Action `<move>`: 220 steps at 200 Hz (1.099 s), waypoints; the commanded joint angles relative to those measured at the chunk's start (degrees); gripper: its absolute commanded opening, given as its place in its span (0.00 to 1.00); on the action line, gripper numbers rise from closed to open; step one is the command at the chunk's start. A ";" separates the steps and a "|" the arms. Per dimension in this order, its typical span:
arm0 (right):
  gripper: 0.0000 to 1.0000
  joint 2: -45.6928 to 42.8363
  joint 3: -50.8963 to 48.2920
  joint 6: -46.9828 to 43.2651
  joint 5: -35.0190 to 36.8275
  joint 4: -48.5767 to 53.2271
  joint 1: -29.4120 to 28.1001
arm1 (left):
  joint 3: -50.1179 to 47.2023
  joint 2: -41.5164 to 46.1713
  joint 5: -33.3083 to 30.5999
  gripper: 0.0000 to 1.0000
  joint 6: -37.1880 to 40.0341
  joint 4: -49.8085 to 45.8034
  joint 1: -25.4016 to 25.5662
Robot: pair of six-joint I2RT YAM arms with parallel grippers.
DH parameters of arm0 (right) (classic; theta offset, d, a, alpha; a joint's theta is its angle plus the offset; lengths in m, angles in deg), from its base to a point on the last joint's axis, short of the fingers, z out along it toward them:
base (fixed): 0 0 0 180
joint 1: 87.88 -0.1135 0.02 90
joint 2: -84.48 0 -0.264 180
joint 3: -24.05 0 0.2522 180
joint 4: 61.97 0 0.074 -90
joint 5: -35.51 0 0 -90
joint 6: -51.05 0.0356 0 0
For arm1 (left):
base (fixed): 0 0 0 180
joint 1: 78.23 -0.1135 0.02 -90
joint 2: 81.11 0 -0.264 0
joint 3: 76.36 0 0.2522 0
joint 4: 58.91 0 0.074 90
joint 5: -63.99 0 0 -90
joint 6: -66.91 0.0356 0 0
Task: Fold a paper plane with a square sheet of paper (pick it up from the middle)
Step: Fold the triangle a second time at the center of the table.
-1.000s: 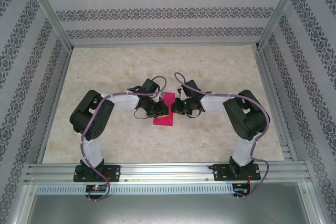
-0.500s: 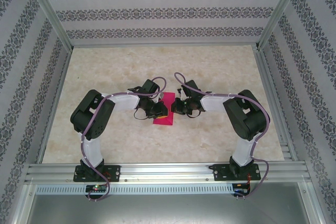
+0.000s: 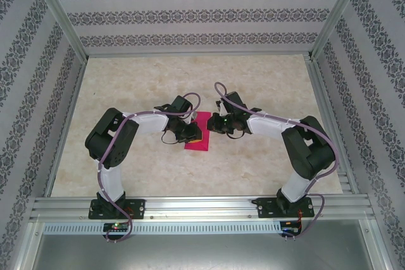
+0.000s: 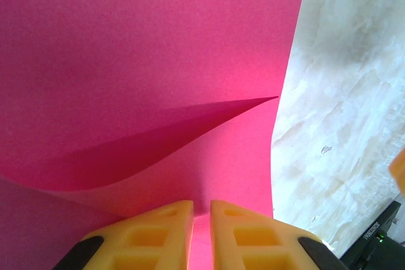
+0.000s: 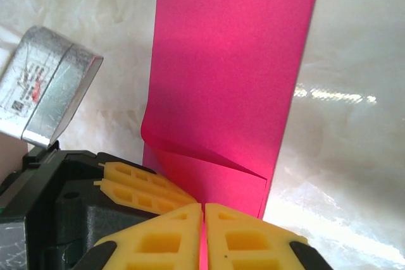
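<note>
The square sheet of paper (image 3: 202, 132) is magenta and lies mid-table, folded into a narrow rectangle; a paper plane is out of view. In the right wrist view the paper (image 5: 234, 61) has its top layer lifted at the near end. My left gripper (image 3: 193, 133) is at the paper's left edge. Its jaws (image 4: 201, 204) stand a thin slit apart, tips on the lower layer (image 4: 240, 156) under the raised flap (image 4: 139, 49). My right gripper (image 3: 213, 124) is at the paper's far right edge. Barely open, it (image 5: 204, 207) has its tips above the paper's near edge.
The marble-patterned table (image 3: 266, 86) is fenced by aluminium rails and patterned walls. The left gripper's yellow fingers (image 5: 145, 188) and a silver taped block (image 5: 50, 86) on that wrist crowd the right wrist view's left. Black right-arm hardware (image 4: 380, 241) shows at the left wrist view's corner.
The right arm has swung out and its gripper has lifted straight up. The left gripper and the paper have stayed in place.
</note>
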 commanded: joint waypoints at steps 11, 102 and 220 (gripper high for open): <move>0.07 2.92 1.74 0.60 0.47 -0.26 -1.72 | 0.10 -2.33 -3.36 0.16 -0.20 -4.76 0.81; 0.05 8.71 2.87 0.49 0.93 3.60 -1.16 | 1.03 1.56 -2.90 0.14 0.98 -2.24 0.76; 0.05 11.62 4.48 -0.35 2.17 9.50 -1.03 | 2.83 -1.10 -4.01 0.16 2.01 0.16 0.30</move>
